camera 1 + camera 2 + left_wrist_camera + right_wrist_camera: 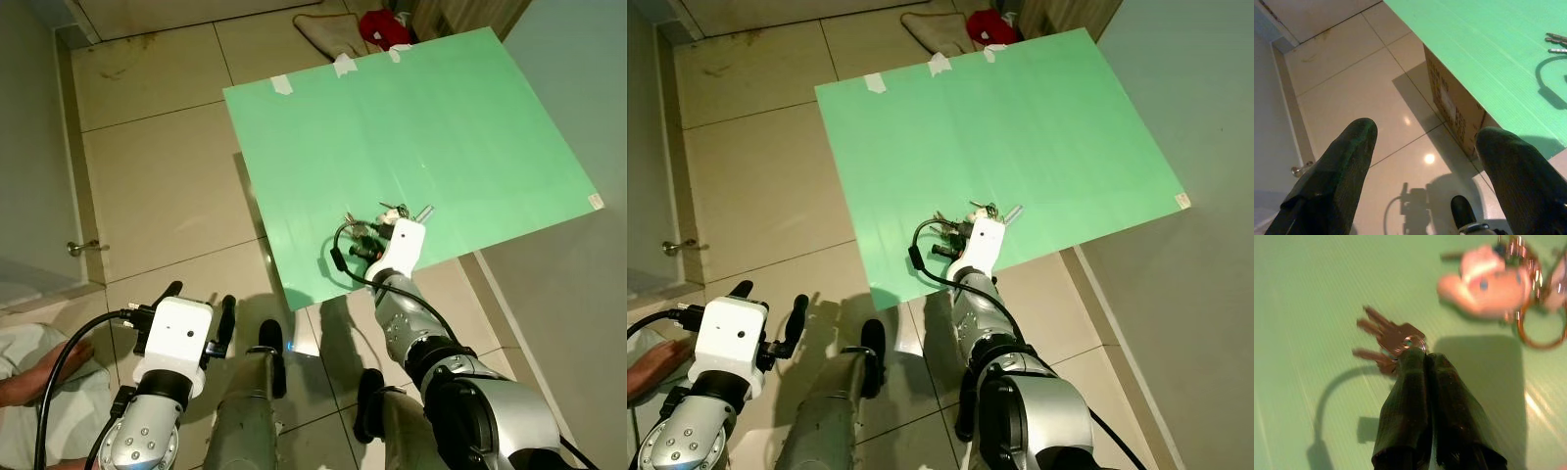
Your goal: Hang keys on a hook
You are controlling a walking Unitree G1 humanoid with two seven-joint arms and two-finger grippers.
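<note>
the green board is the biggest thing here, laid over a cardboard box on the tiled floor, and no hook can be made out anywhere around it, so the hanging part looks a long way off

the right gripper is stretched out over the near part of the board with its two black fingers pressed together on the ring of the keys; the keys lie flat on the green, and whether the ring is really caught between the tips or just touched is hard to say. the left gripper is held up higher than the board, out over the floor to its left, fingers wide apart, holding nothing

what could go wrong: the hold looks to be on a thin ring right at the fingertips, so on lifting the keys could slip out and drop back, or swing and twist loose. a second bunch, with a pink charm and a large ring, lies just beside, and dragging could snag it

from the head the keys are a small dark tangle half hidden behind the wrist; the right wrist view alone shows the pinch on the ring and the pink charm. the left wrist view shows the box under the board; the head view shows a person's hand at the floor's left edge
</note>
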